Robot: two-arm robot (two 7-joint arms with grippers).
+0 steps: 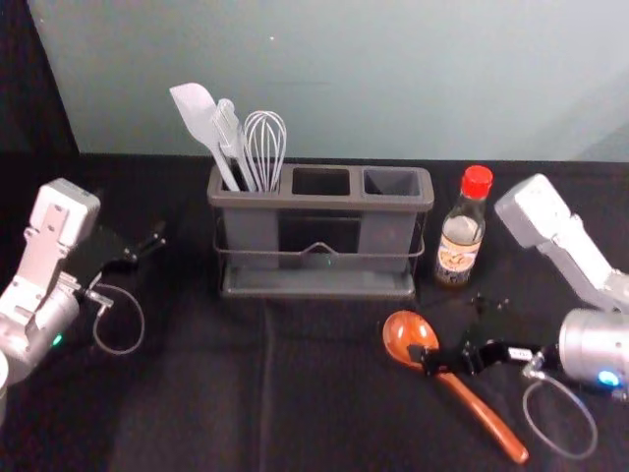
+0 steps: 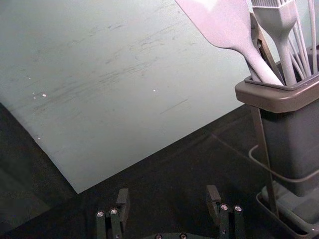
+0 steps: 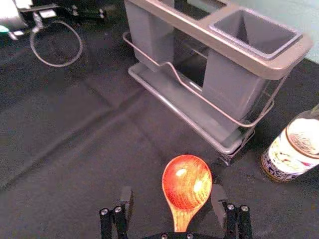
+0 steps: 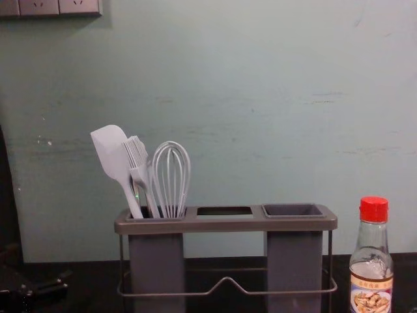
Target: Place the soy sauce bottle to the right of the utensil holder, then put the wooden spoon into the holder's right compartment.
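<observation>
Left gripper [image 1: 133, 241]: left of the holder, over the cloth, apart from it. Arm in from left edge, angled forward and inward. Pincer spread, per left wrist view.
Utensil holder [image 1: 316, 203]: upright in wire frame, three openings along the top.
Left compartment: spatula [image 1: 198, 111], brush [image 1: 228, 128], whisk [image 1: 265, 147], all heads up. Spatula leans outward. Lower ends hidden inside.
Middle compartment: dark inside, depth can't be made out.
Right compartment [image 1: 391, 181]: grey inner walls visible, bottom hidden.
Wooden spoon [image 1: 405, 334]: on the cloth, in front of the holder's right part. Bowl toward holder, handle running near and right. Neck partly hidden by gripper in head view.
Soy sauce bottle [image 1: 460, 241]: upright, right of holder, near but apart. Red cap on, liquid level hard to read behind label. Base cut off in chest view, top in right wrist view.
Right gripper [image 1: 452, 330]: at spoon, arm in from right edge. Pincer spread, spoon between its sides.
</observation>
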